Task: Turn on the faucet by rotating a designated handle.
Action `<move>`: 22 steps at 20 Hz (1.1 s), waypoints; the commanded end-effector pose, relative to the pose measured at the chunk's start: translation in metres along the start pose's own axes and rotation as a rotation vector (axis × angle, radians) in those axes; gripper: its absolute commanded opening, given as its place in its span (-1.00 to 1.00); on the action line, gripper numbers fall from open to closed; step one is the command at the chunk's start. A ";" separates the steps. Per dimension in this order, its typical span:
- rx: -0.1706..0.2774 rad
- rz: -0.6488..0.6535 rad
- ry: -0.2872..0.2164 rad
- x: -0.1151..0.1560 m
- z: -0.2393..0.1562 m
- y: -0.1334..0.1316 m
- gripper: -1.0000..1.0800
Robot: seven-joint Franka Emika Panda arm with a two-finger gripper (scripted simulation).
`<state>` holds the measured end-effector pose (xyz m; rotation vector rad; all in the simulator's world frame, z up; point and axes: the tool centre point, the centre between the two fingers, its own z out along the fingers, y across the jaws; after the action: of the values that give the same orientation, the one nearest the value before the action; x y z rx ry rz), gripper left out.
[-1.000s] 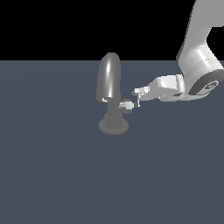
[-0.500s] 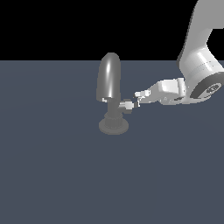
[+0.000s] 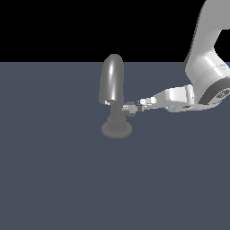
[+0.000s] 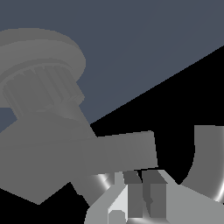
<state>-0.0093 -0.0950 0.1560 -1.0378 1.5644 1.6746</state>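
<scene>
The dark grey faucet stands on a round ringed base on the flat grey floor. Its handle is a short stub sticking out from the stem toward the exterior view's right. My gripper reaches in from the right at the handle's height, its tip right against the stub's end. In the wrist view the handle lies just above my fingers, which sit close together with nothing between them. The ringed base shows beyond, at the upper left.
The white arm comes down from the exterior view's upper right. A curved glossy piece, likely the spout, shows beside the handle in the wrist view. Flat grey floor surrounds the faucet.
My gripper has dropped from a little above the handle to the handle's level, ending against its tip. The faucet spout has not visibly moved.
</scene>
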 end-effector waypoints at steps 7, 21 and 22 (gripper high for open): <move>-0.002 0.020 -0.005 0.046 0.000 -0.015 -1.00; -0.009 -0.020 0.001 0.046 0.000 -0.039 -1.00; -0.009 -0.017 0.001 0.049 0.000 -0.041 -1.00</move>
<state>-0.0011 -0.0946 0.1142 -1.0736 1.5174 1.6784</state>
